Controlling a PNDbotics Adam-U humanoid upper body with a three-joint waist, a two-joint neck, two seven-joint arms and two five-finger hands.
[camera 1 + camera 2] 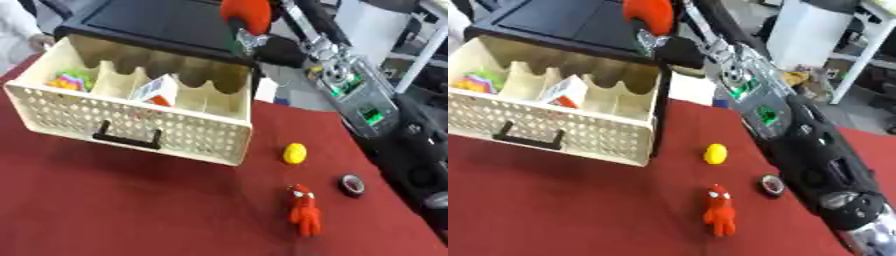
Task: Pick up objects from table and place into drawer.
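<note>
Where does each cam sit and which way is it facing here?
Left eye view: in the head, looking down at the red table and cream drawer; right arm comes in from the right, right hand with a red object.
Right eye view: head again, a slightly shifted viewpoint; shows more of that arm.
Shared: drawer, yellow object, red figure, tape roll.

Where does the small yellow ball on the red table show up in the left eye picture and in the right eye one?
Left eye view: the yellow ball lies right of centre, just off the drawer's near right corner.
Right eye view: it lies nearer the middle, again by that corner.
Shared landmark: the red figure lies just below the ball in both views.
</note>
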